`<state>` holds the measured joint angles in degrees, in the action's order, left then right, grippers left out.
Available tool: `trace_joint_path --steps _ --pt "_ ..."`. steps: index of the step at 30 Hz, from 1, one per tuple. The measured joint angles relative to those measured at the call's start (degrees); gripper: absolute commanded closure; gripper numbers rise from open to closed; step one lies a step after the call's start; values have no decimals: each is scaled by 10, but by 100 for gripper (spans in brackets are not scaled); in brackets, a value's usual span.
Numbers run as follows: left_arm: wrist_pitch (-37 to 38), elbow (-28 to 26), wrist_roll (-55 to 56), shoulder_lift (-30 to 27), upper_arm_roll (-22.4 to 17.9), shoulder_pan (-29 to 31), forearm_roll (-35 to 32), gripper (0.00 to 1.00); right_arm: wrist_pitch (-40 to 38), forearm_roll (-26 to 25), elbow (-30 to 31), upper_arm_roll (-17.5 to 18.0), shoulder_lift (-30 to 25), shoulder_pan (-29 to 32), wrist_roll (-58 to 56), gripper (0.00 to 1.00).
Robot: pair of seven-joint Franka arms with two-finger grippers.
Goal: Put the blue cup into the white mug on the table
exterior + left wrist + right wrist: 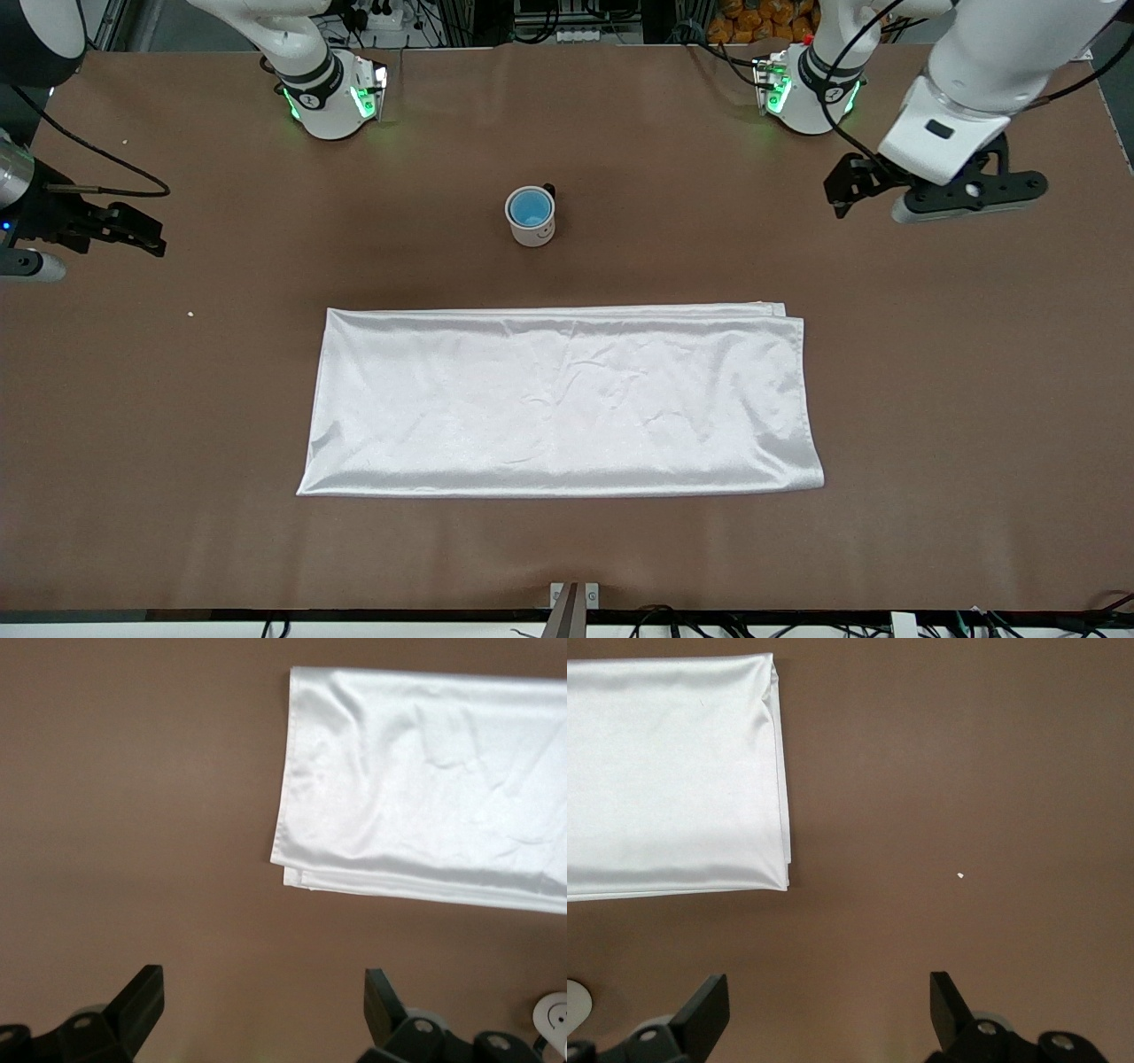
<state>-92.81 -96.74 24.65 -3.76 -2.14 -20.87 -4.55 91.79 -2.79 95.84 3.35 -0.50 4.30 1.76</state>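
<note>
The white mug [534, 229] stands upright on the brown table [957, 399], between the arm bases and the white cloth. The blue cup [530, 208] sits inside it, its bright blue inside showing within the mug's rim. My left gripper [848, 190] hangs open over bare table toward the left arm's end, well apart from the mug. In the left wrist view its gripper [264, 1003] holds nothing, and a bit of the mug [555, 1014] shows at the frame's corner. My right gripper [144, 233] [829, 1005] is open and empty over the right arm's end.
A white satin cloth [558, 399] [425, 780] [673, 771] lies flat, nearer the front camera than the mug. A tiny white crumb [190, 313] [959, 875] lies on the table toward the right arm's end.
</note>
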Motion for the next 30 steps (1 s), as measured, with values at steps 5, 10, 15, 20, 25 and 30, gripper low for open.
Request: trace_joint_path --steps 5,10,15,20,25,30 --pt "0 15 -4 11 0 24 1 0 0 0 1 0 -1 0 0 0" --pt "0 20 -12 19 8 44 12 0 0 0 1 0 -1 0 0 0" --pt "-2 27 -24 26 23 61 18 0 0 6 1 1 -1 0 1 0" --pt "-2 39 -29 35 26 63 21 0 1 17 1 1 -3 0 2 0" --pt "-2 44 -30 37 29 63 29 0 3 19 1 1 -6 0 2 0" --pt "-2 46 -51 38 29 63 33 0 7 20 1 1 -6 0 2 0"
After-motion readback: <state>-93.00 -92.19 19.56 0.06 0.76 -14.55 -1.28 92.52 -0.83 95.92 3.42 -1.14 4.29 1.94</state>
